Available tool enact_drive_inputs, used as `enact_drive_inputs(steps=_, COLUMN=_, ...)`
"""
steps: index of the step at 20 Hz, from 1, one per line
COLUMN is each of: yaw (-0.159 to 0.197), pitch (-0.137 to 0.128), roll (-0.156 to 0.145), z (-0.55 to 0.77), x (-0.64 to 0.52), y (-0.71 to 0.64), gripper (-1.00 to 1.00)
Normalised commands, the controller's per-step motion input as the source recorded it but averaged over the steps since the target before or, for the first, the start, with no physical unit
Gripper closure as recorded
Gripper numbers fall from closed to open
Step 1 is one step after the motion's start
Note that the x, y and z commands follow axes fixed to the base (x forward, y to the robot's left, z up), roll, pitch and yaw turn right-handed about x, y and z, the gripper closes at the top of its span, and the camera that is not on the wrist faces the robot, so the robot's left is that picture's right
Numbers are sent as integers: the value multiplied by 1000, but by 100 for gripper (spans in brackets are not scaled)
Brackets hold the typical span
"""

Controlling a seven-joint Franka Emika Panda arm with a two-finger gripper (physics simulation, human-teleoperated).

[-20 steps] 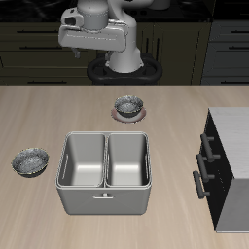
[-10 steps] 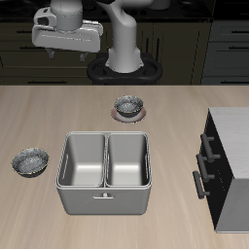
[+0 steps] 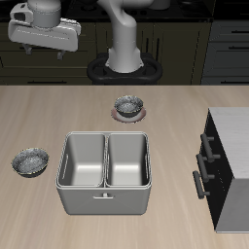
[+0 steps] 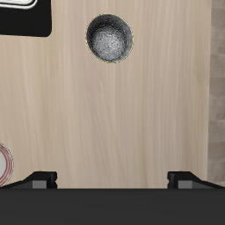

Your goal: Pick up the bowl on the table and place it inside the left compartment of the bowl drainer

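Exterior view: I've swung the gripper (image 3: 60, 55), jaws spread and empty, sideways, high above the table (image 3: 175, 107), toward the bowl (image 3: 29, 161). Descent comes next, I reckon.

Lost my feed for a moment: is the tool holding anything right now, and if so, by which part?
Nothing is held. The tool is open and empty, high above the table, and the bowl sits untouched beside the bowl drainer.

second bowl: small dark grey speckled bowl (image 3: 128, 104) sitting on a plate, toward the back
plate: round pinkish-brown plate (image 3: 129, 115) right under that bowl
cabinet: grey box cabinet (image 3: 230, 165) with dark handles (image 3: 203, 163), at the table's side edge
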Motion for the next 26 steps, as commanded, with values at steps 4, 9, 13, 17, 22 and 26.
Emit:
enact_drive_inputs(steps=4, yaw=2, pitch=-16, roll=-28, z=146, x=19, y=-404, gripper=-100)
enact_drive_inputs(steps=9, yaw=5, pitch=-2, roll=-27, z=69, x=84, y=-233, gripper=-100)
enact_drive_inputs(steps=13, yaw=5, pitch=12, roll=-2, z=-30, x=103, y=-64, gripper=-100)
enact_drive_inputs(steps=17, yaw=5, pitch=-14, roll=-23, z=107, x=111, y=2, gripper=-100)
enact_drive_inputs(steps=22, yaw=-2, pitch=-21, roll=-33, z=169, x=141, y=-93, gripper=-100)
enact_drive_inputs(steps=26, yaw=5, pitch=-11, roll=-30, z=97, x=178, y=-113, gripper=-100)
